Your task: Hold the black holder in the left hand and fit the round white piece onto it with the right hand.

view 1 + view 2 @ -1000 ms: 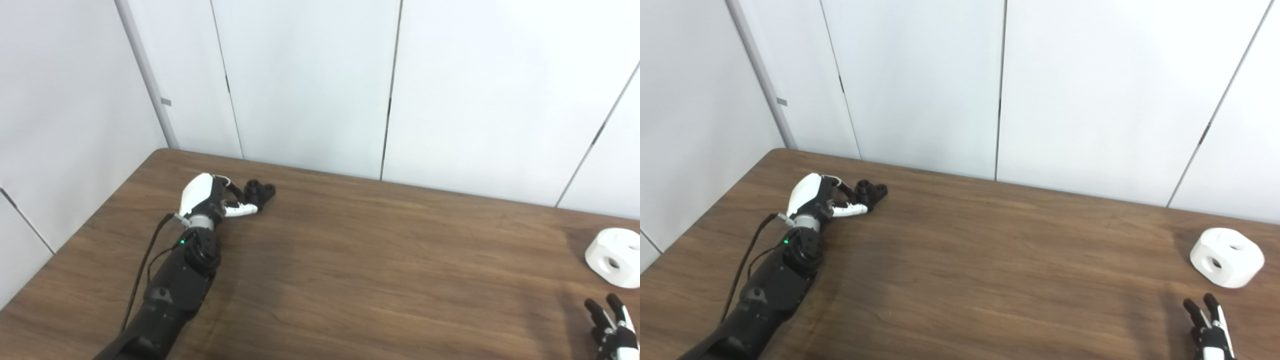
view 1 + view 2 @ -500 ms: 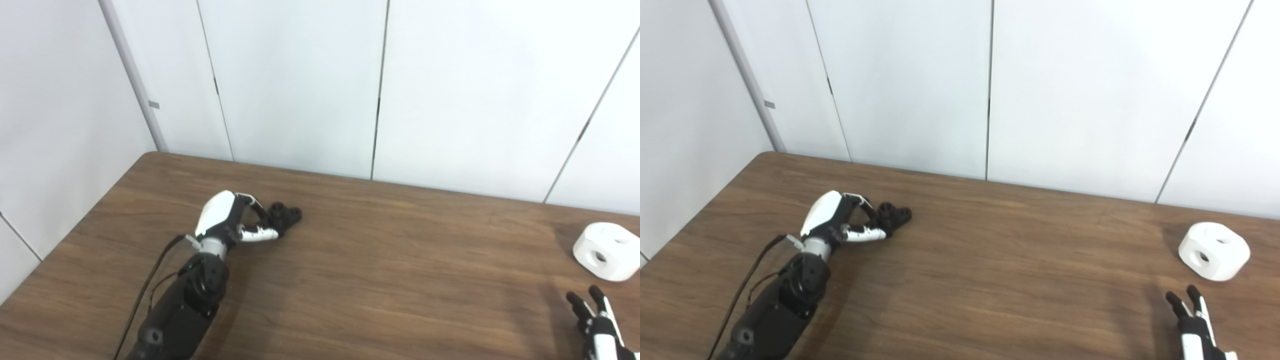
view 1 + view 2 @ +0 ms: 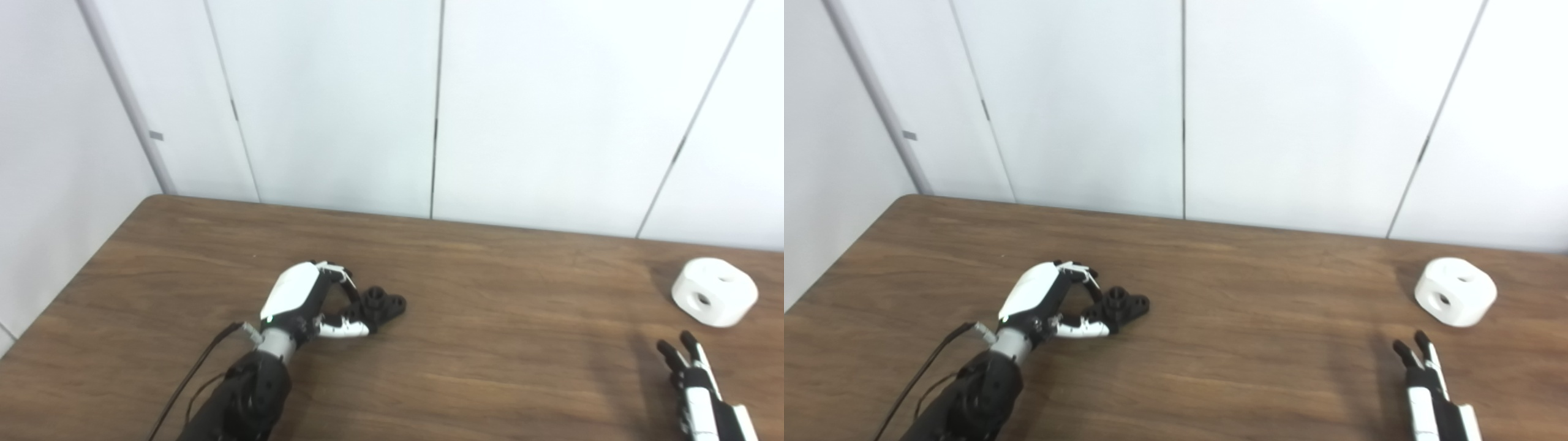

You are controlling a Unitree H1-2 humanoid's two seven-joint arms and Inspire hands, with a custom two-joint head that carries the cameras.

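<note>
White wall panels stand behind a brown wooden table. On its left side, the left hand curls around one end of the black holder, thumb and fingers pinching it; whether it is lifted off the wood cannot be told. Far right, the round white piece sits near the table's back edge. The right hand is much the nearer one; it holds nothing, fingers extended, and the piece lies just beyond its fingertips, slightly rightward. The frame's bottom edge cuts off the wrist.
</note>
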